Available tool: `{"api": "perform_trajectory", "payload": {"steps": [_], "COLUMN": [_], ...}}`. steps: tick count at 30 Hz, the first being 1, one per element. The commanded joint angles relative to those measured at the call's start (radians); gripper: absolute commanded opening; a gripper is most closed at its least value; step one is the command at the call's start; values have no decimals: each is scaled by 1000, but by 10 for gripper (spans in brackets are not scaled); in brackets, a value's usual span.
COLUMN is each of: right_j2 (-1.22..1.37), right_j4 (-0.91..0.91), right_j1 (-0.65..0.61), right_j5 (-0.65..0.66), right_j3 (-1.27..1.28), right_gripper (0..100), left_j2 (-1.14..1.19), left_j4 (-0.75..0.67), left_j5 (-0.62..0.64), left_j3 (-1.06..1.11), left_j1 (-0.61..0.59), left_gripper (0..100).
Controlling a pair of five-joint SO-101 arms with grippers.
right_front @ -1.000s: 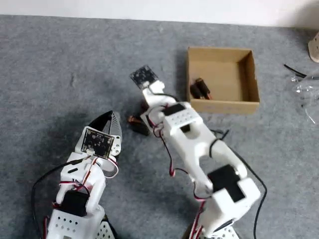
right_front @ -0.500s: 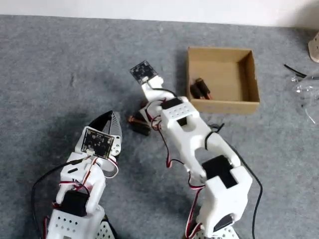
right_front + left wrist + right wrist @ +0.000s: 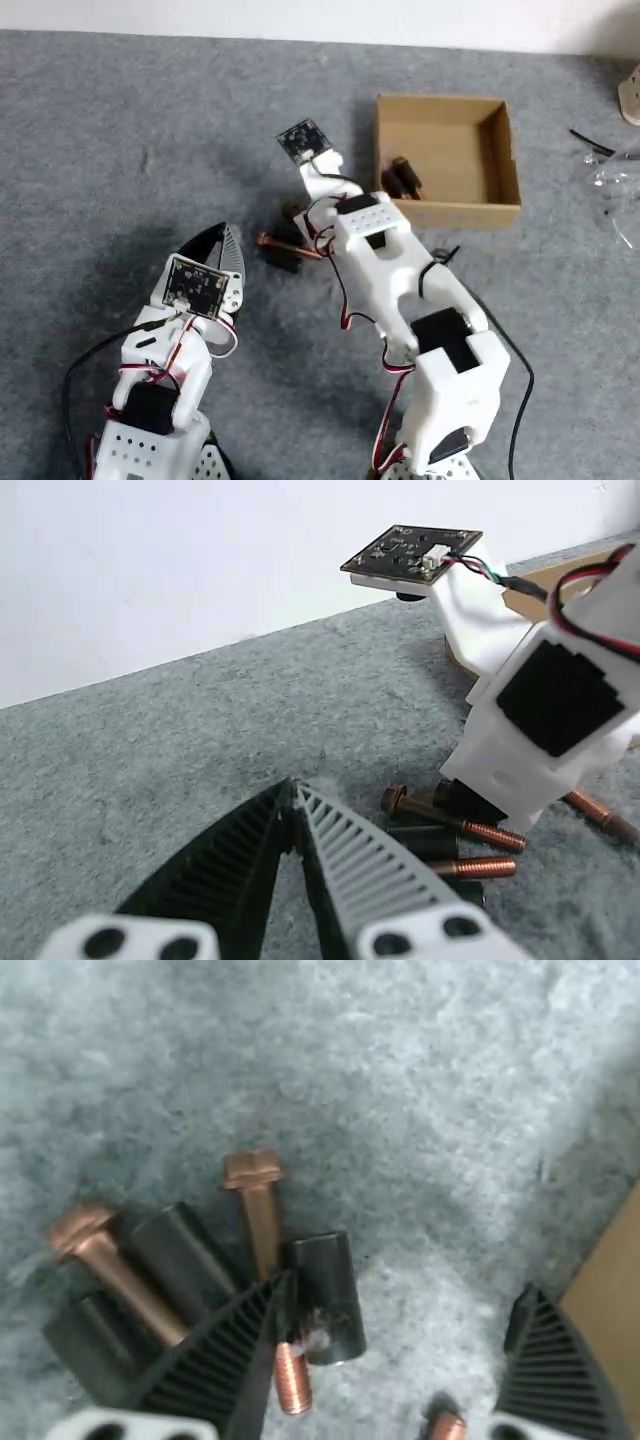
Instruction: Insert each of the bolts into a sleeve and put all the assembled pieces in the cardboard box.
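The cardboard box (image 3: 448, 160) sat toward two o'clock on the grey table (image 3: 120, 130), with two dark assembled pieces (image 3: 403, 178) inside near its nine o'clock wall. Loose copper bolts (image 3: 270, 240) and black sleeves (image 3: 284, 256) lay clustered near the table's centre, at about eight o'clock from the box. The right gripper (image 3: 405, 1295) hung over that cluster with its fingers spread apart, one sleeve (image 3: 328, 1295) just beside a finger. The left gripper (image 3: 290, 792), fingers pressed together on nothing, was at eight o'clock from the cluster.
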Motion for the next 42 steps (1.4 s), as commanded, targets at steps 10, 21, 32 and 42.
{"api": "perform_trajectory", "payload": {"steps": [10,21,32,42], "right_j2": [45,107,107,111], "right_j4": [-30,70,262,180], "right_j1": [-16,-18,-77,-67], "right_j5": [21,15,-141,-149], "right_j3": [-27,-107,-177,-177], "right_gripper": [303,303,303,303], "left_j2": [-8,-8,-8,-8], "left_j4": [-2,-2,-2,-2], "left_j5": [-2,-2,-2,-2], "left_j3": [21,21,21,21], "left_j1": [-8,-10,-10,-7], "left_gripper": [10,10,10,10]}}
